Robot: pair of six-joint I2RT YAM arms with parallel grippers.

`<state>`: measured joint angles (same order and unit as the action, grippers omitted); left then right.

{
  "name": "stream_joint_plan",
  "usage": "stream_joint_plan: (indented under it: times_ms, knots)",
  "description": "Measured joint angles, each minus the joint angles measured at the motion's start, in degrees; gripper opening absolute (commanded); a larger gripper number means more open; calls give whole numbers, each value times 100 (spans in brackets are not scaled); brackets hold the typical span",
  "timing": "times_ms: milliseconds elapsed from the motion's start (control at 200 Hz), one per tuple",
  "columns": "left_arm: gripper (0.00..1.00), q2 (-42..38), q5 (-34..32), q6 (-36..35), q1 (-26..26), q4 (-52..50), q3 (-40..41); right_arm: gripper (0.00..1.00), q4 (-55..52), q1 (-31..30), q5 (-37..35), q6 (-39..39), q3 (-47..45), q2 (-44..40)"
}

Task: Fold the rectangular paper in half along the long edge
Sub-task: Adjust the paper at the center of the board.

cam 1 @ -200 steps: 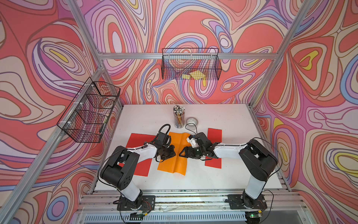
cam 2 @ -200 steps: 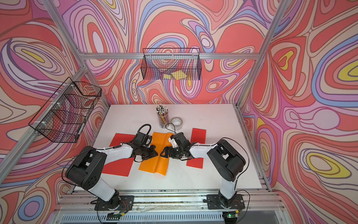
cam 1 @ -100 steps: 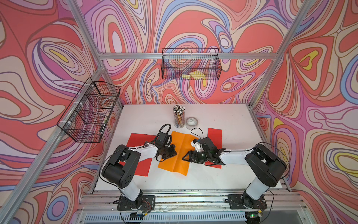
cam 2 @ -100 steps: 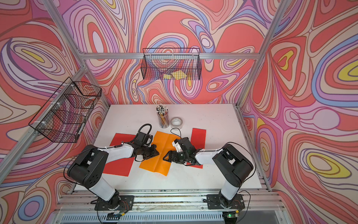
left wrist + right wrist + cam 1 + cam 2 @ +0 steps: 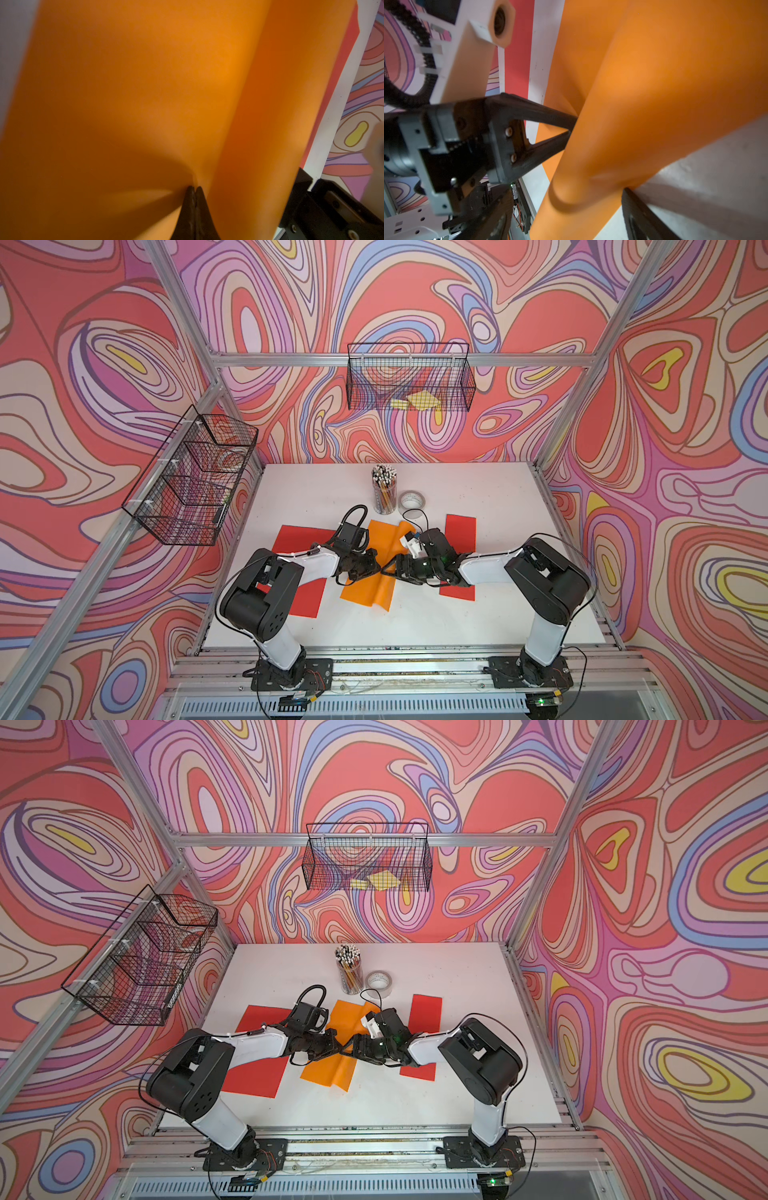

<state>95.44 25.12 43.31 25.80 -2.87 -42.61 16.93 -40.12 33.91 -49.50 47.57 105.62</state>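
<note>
The orange rectangular paper lies mid-table, buckled into a raised ridge along its length. My left gripper is shut, its tips pinching the paper, which puckers around them. My right gripper faces it tip to tip and stands open, one finger on the table beside the ridge and the other on its far side. In the right wrist view the left gripper's fingers disappear behind the raised orange fold.
Red sheets lie left and right of the paper, partly under the arms. A pencil cup and a tape roll stand just behind. Wire baskets hang on the back wall and the left wall.
My right gripper has shifted a little left, closer to the left gripper's tips, and its arm has swung slightly. The left gripper has stayed shut in place.
</note>
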Motion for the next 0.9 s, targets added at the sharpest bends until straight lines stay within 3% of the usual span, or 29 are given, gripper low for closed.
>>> stream_joint_plan:
  times_ms: [150,431,686,896]
  knots:
    - [0,-9,-13,-2,9,-4,0,84,-280,179,-195,81,83,-66]
    - [0,-11,-22,-2,9,-4,0,84,-304,1043,-131,85,72,-87]
    - [0,-61,-48,-20,11,-13,46,84,-181,1325,236,170,835,619]
    - [0,-151,-111,-22,13,-63,107,84,-1038,1945,-42,640,1569,824]
